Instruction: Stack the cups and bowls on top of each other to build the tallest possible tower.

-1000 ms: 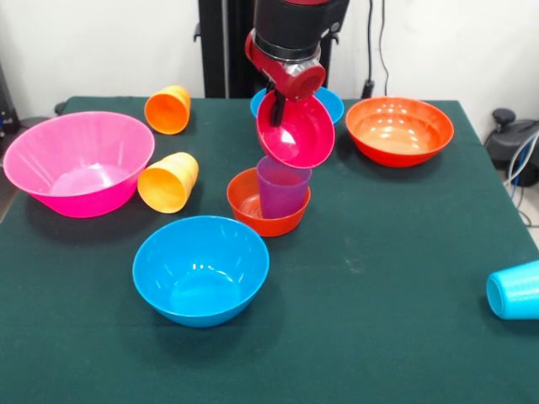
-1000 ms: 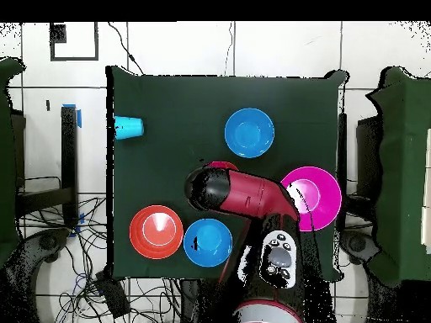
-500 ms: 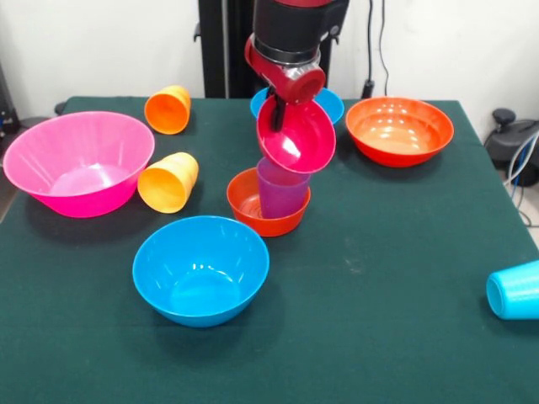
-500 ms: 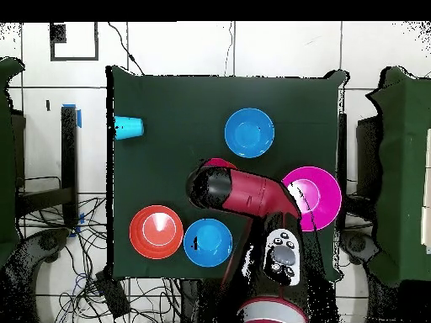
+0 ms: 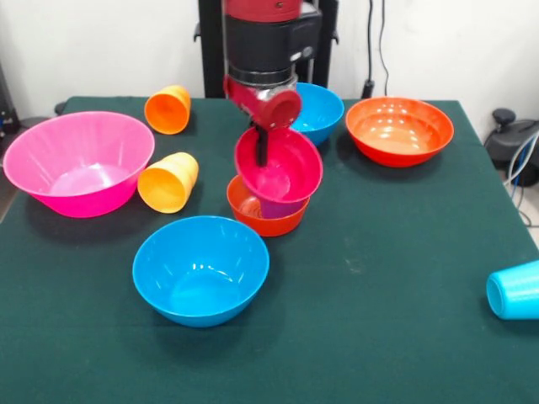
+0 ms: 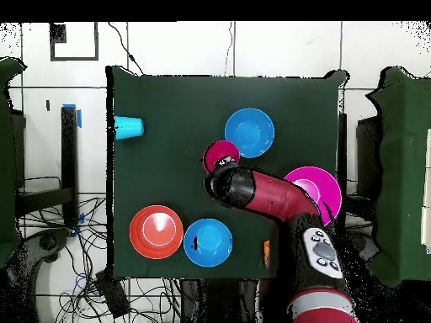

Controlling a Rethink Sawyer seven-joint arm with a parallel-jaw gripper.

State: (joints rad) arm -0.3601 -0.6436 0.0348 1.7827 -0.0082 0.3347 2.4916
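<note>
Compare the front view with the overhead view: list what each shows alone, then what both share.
Front only: the purple cup in the small orange bowl, two orange cups, and the pincer shut on the magenta bowl. Overhead only: the arm's wrist panel and tangled cables beside the table. Both: pink bowl, blue bowls, orange-red bowl, light blue cup.

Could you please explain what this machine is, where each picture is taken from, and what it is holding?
It is a red and black robot arm with a gripper. One camera faces it across the green table; the other looks straight down. The gripper pinches the rim of a small magenta bowl, tilted over a purple cup that stands in a small orange bowl. Around them lie a large pink bowl, two blue bowls, an orange-red bowl, two orange cups and a light blue cup.
</note>
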